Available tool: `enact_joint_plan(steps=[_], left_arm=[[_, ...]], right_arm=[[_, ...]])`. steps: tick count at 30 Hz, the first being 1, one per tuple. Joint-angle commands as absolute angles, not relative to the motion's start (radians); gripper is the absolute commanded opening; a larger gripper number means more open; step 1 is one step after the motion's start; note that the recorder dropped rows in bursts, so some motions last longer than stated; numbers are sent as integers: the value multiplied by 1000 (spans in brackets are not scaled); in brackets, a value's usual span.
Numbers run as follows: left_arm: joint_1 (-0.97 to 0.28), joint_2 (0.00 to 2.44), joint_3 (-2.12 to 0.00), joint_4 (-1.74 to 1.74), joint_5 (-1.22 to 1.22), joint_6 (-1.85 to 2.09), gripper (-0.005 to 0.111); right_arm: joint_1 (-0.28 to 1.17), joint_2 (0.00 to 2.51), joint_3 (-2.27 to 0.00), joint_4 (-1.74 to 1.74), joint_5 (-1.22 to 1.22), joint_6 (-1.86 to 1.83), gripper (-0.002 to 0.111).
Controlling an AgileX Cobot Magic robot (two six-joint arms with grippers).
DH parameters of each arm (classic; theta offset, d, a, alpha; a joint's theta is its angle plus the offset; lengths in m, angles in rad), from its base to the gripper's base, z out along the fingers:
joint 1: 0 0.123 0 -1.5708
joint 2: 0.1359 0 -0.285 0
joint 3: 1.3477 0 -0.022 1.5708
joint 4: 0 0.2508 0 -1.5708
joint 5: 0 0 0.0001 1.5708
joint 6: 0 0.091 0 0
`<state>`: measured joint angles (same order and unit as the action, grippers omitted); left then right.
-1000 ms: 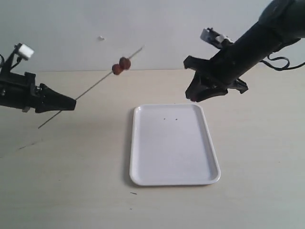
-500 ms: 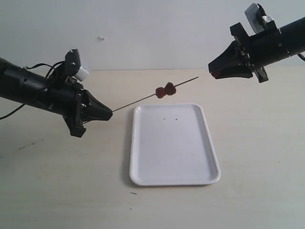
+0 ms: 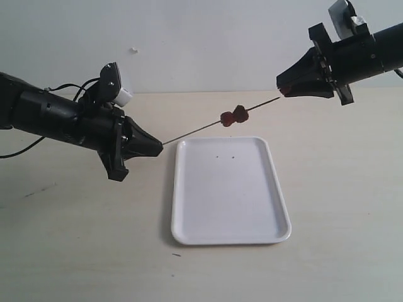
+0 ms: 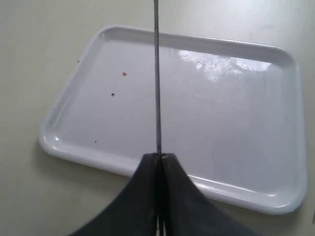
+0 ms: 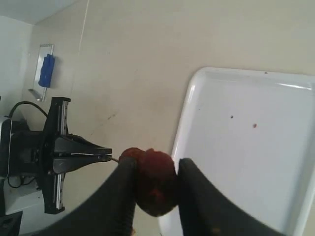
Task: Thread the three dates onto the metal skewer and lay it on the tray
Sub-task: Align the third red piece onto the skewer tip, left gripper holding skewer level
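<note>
1. Exterior view: above the pale tabletop (image 3: 75,239), a thin grey metal skewer (image 3: 195,129) slants through the air past the far rim of a flat white plastic tray (image 3: 230,201). The left claw (image 3: 155,146) clamps its lower end. Two wrinkled reddish-brown dates (image 3: 233,116) sit mid-rod. The upper tip reaches the right claw (image 3: 283,90); whether they touch is unclear.
2. Left wrist view: the left claw (image 4: 158,157) is pinched tight on the skewer (image 4: 157,73), which runs over the tray (image 4: 236,123) and out of frame.
3. Right wrist view: the right claw (image 5: 155,167) grips a third date (image 5: 155,189), which hides nearly all the skewer. The tray (image 5: 246,147) lies just beside it.
</note>
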<state>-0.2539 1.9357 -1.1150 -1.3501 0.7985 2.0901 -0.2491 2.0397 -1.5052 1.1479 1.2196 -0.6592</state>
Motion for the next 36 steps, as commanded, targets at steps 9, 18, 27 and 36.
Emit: enact_joint_plan(steps=[9,18,27,36], left_arm=[[-258,1931,-1115,-1405,786,2096,0],[-258,1931,-1115,-1425,815,2096,0],[-260,1931,-1115,-1425,817,2096,0],[-260,1931,-1115,-1429,817,2096,0]], right_arm=[[-278,2039,-1503,1159,1221,-675,29],[-278,2039,-1503,1173,1221,-658,29],[-278,2039,-1503,1175,1221,-625,29],[-251,2039,-1503,1204,1221,-625,29]])
